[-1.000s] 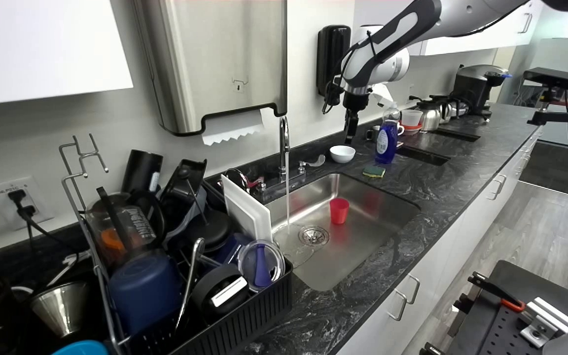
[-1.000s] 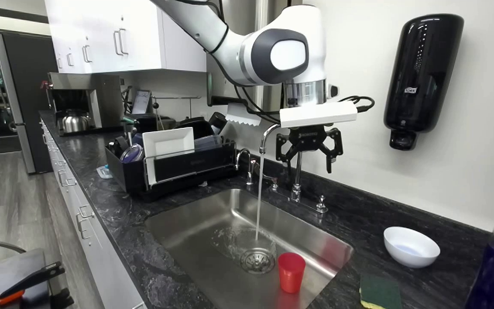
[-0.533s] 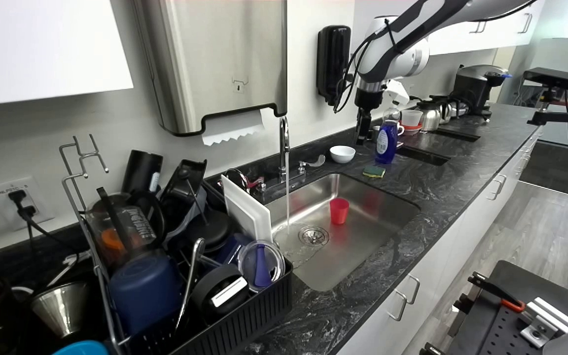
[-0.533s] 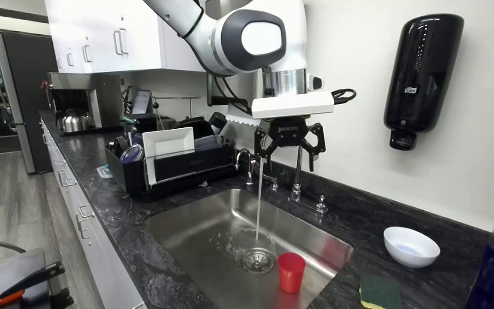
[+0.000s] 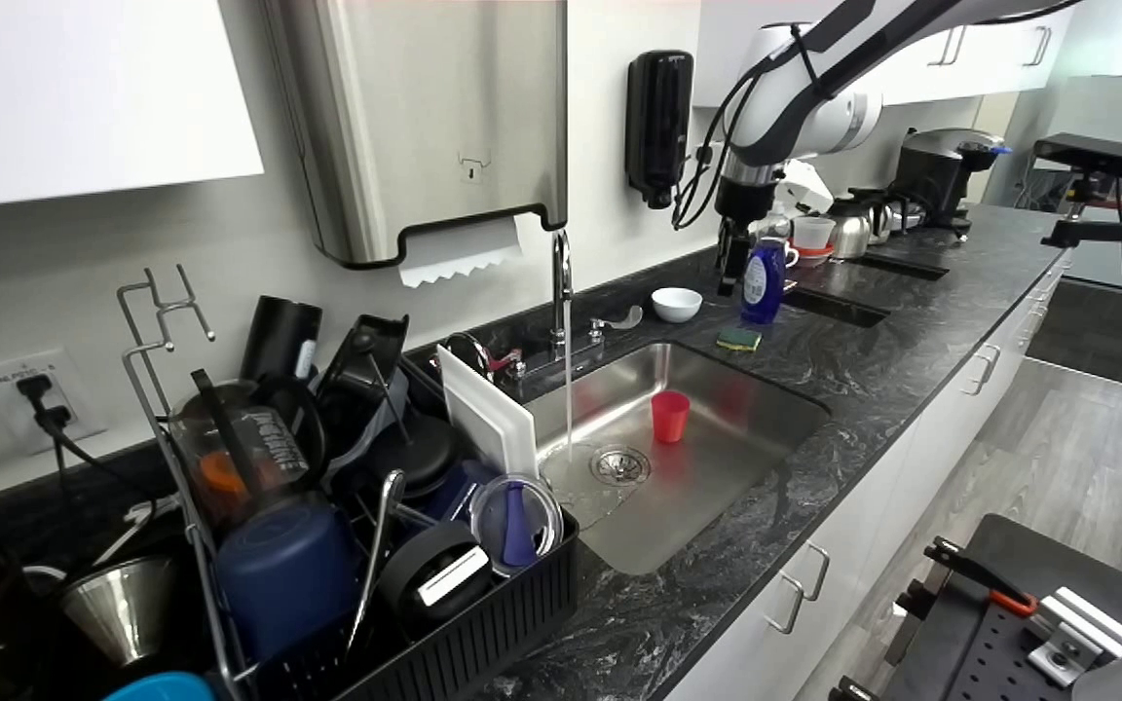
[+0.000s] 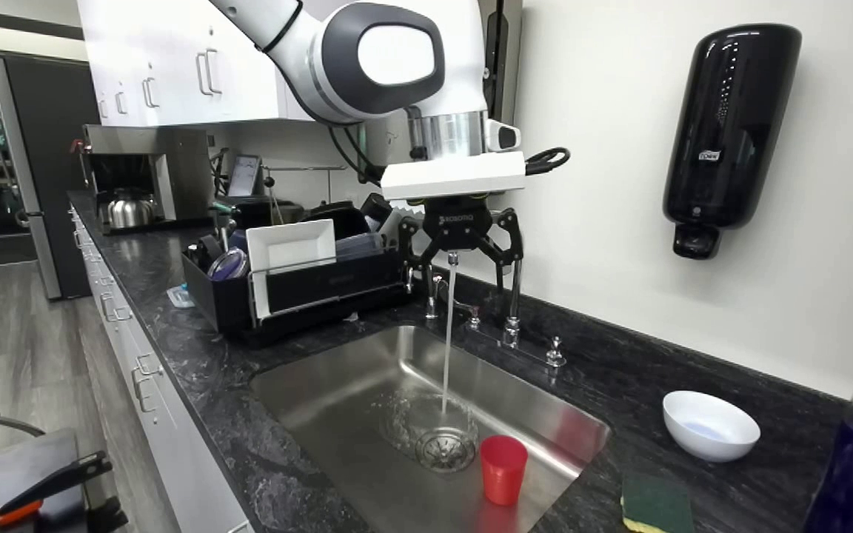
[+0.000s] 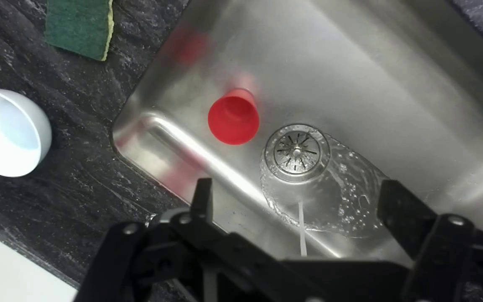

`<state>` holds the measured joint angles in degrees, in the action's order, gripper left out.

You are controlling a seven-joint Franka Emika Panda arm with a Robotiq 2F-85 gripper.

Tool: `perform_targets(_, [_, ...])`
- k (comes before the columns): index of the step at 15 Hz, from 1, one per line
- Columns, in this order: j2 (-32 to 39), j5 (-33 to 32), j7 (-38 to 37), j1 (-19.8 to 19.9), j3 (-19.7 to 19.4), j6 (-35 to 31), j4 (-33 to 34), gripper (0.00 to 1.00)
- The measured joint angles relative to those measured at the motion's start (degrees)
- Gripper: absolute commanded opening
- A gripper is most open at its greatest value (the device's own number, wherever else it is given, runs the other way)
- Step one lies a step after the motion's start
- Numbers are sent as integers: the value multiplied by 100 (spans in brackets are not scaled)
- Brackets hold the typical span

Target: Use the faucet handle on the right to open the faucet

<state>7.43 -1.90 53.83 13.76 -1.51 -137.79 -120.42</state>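
The faucet's tall chrome spout (image 5: 561, 277) stands behind the sink; its upright pipe (image 6: 514, 300) is partly hidden by the gripper. Water runs from it into the sink near the drain. The right faucet handle, small and chrome, sits at its base in both exterior views (image 5: 617, 322) (image 6: 555, 353). The matching left handle (image 6: 473, 317) has a red part. My gripper (image 6: 456, 280) is open and empty, above the sink and higher than the handles, apart from them. In an exterior view its fingers (image 5: 729, 277) point down. The wrist view shows them spread (image 7: 298, 197), with the stream between.
A red cup (image 7: 234, 119) stands in the steel sink (image 6: 323, 400). A white bowl (image 6: 709, 426), a sponge (image 6: 656, 503) and a blue soap bottle (image 5: 764, 282) are right of it. A full dish rack (image 6: 308, 274) is left. A black dispenser (image 6: 730, 133) hangs on the wall.
The arm and open gripper have moved away from the wall, out over the sink: rightward in an exterior view, leftward in the opposite one. Water runs throughout. The handles look unchanged.
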Motion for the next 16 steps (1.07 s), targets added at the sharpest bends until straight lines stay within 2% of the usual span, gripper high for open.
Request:
perform_targets(7, [-408,3,-654,-92,-223,-45,-502,100])
perform_targets(16, [-544,158,-1726,-145,-381,-266,-891,100])
